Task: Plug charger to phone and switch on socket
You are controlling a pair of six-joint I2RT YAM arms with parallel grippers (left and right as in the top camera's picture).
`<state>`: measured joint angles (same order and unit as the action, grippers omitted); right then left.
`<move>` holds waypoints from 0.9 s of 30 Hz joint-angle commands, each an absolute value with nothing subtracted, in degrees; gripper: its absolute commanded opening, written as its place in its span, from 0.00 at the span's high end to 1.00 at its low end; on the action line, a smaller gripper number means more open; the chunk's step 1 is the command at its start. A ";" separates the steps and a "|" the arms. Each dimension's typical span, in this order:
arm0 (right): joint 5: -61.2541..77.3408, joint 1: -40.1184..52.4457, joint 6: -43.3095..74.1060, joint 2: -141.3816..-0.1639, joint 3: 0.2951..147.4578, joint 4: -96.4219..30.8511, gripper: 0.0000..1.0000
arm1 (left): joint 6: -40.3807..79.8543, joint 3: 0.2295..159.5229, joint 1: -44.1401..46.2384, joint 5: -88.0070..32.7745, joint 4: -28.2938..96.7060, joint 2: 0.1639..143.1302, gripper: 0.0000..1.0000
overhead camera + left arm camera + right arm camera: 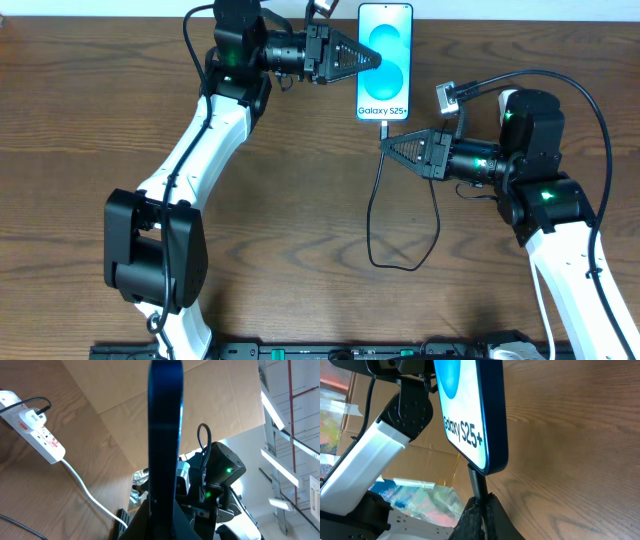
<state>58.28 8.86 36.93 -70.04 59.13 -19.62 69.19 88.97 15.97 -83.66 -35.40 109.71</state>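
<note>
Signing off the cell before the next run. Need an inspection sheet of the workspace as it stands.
Surface: wooden table, bare brown wood.
Job's things: phone screen lit; charger plug at the phone's bottom edge, seating cannot be judged; socket shows only in the left wrist view, switch state unclear.
Clutter: nothing seen.
Grippers: left gripper shut on the phone; right gripper shut on the charger plug.
Cables: charger cable loops loose on the table; black lead plugged into the socket; white lead runs from it.
Surroundings: cardboard boxes beyond the table.
</note>
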 commanded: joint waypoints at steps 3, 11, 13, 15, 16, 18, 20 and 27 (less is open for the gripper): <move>58.13 10.22 37.45 -69.78 59.24 -19.46 0.99 | 69.25 90.11 16.10 -83.13 -36.05 108.64 0.93; 57.36 10.17 37.47 -69.76 59.24 -19.46 0.99 | 69.28 90.11 16.10 -83.13 -36.05 108.64 0.93; 57.34 10.17 37.47 -69.78 59.24 -19.44 0.99 | 69.28 90.11 16.10 -83.15 -36.05 108.64 0.93; 57.36 10.17 37.47 -69.76 59.24 -19.42 0.99 | 69.25 90.11 16.10 -83.13 -36.05 108.64 0.93; 57.36 10.17 37.47 -69.76 59.24 -19.42 0.99 | 69.25 90.11 16.10 -83.13 -36.05 108.64 0.93; 57.36 10.17 37.47 -69.76 59.24 -19.42 0.99 | 69.25 90.11 16.10 -83.15 -36.05 108.64 0.93; 57.39 10.15 37.47 -69.76 59.24 -19.42 0.99 | 69.23 90.11 16.10 -83.15 -36.05 108.64 0.93; 57.58 10.15 37.47 -69.76 59.24 -19.03 0.99 | 68.77 90.11 16.10 -83.15 -36.05 108.64 0.93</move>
<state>57.17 9.93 37.06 -70.04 59.13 -19.40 69.17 88.97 15.97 -83.66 -35.40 109.71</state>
